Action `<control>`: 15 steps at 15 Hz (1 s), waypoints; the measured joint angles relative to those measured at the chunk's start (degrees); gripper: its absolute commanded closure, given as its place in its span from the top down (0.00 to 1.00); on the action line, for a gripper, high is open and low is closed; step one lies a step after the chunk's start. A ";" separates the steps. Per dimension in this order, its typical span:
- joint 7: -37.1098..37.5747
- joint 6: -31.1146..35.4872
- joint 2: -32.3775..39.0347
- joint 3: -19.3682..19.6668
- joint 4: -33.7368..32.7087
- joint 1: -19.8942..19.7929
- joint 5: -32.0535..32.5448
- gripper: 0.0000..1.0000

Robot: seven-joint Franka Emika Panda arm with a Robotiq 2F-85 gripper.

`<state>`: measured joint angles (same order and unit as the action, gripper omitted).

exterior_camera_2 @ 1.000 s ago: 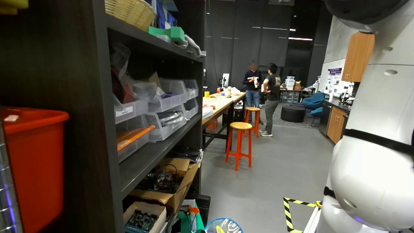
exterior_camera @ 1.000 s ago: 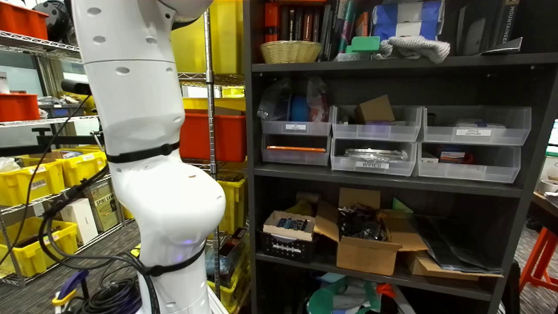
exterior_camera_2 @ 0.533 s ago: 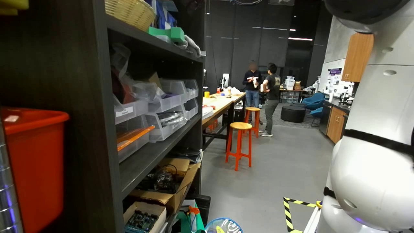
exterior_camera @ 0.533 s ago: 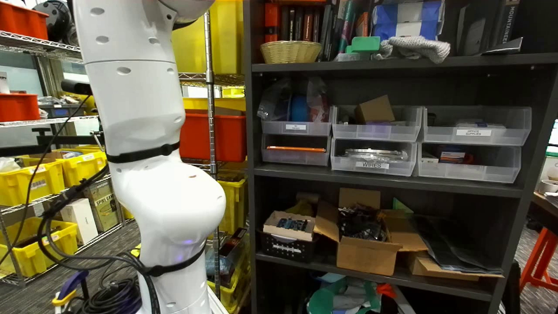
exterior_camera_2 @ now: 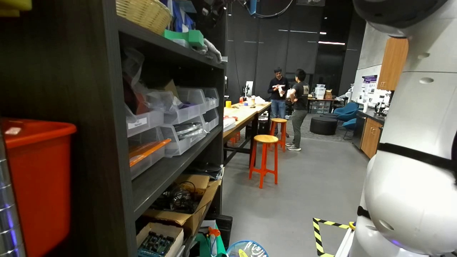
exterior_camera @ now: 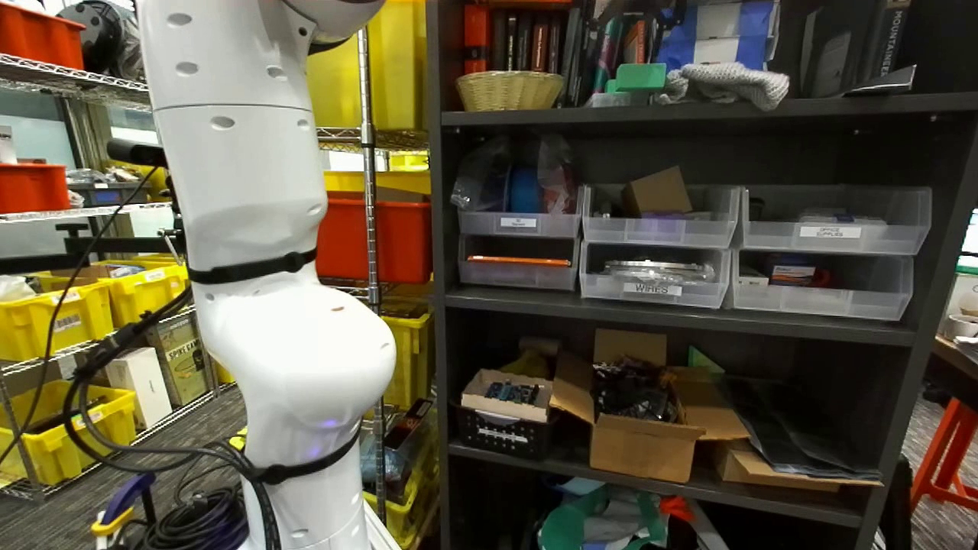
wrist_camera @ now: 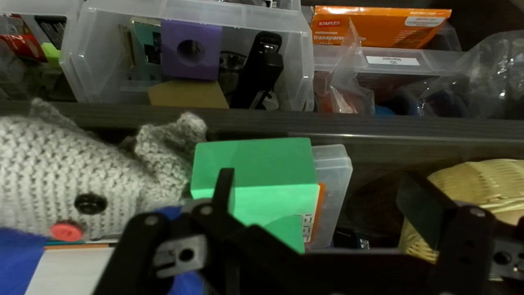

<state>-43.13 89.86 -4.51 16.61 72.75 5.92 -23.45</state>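
We log a clear bin (wrist_camera: 262, 20) holding a purple block (wrist_camera: 191, 71) and brown box (wrist_camera: 188, 93), below the front edge of the shelf (wrist_camera: 409, 123); green box (wrist_camera: 254, 164) near that edge, beside a clear case (wrist_camera: 337, 180). Our tool (wrist_camera: 317, 192) is spread wide near it, released; contact we can't tell.

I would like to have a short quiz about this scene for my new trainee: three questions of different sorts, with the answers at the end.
1. Multiple choice: what stands on the same shelf as the green block? A) wooden-topped stool B) woven basket C) coil of cables
2. True or false: the gripper is fully shut.
3. Fill in: in an exterior view, the clear bin in the middle of the lower row bears a label reading ____.

Key:
1. B.
2. False; its fingers stand wide apart in the wrist view.
3. WIRES.
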 measured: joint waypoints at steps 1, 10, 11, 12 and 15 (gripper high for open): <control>0.00 0.62 0.01 0.00 0.43 -0.01 0.02 1.00; 0.60 6.09 0.02 -0.02 2.40 0.00 2.30 1.00; 0.74 6.42 0.04 -0.03 2.52 0.00 2.58 1.00; 0.84 6.64 0.04 -0.06 2.65 0.01 2.75 1.00; 1.05 7.02 0.04 -0.23 2.98 0.02 2.84 1.00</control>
<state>-42.08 96.88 -4.47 16.39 75.73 5.94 -20.60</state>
